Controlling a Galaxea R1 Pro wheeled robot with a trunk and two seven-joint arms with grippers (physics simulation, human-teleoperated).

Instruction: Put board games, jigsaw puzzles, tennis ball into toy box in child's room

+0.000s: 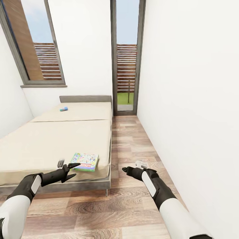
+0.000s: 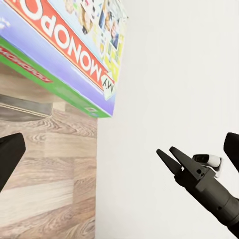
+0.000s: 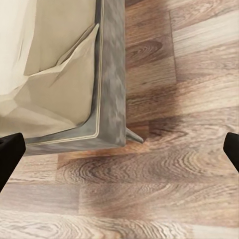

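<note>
A flat board game (image 1: 85, 161) lies on the near corner of the bed (image 1: 56, 142), close to the mattress edge, its lid pale green and blue with a red band across it; the left wrist view shows that box (image 2: 64, 47) up close, with "MONOPOLY" in white on the red band, cartoon figures on the lid and green and violet sides. A second, smaller box (image 1: 63, 109), blue and teal, lies far up the bed near the grey headboard (image 1: 85, 98). The left hand (image 1: 70, 170) hovers just beside the near game, its two black fingers spread apart and holding nothing; whether a fingertip touches the box I cannot tell. The right hand (image 1: 124, 170) hangs over the plank floor (image 1: 132, 139) beside the bed, well apart from both games; in the left wrist view it (image 2: 168, 158) shows two pointed fingers lying close together against the white wall (image 2: 164, 74), while its own wrist view shows dark fingertips (image 3: 10, 152) at opposite edges, so its opening is unclear. That view also shows the bed's grey frame corner (image 3: 110, 74), a thin metal leg (image 3: 134, 136) and the creased beige mattress.
</note>
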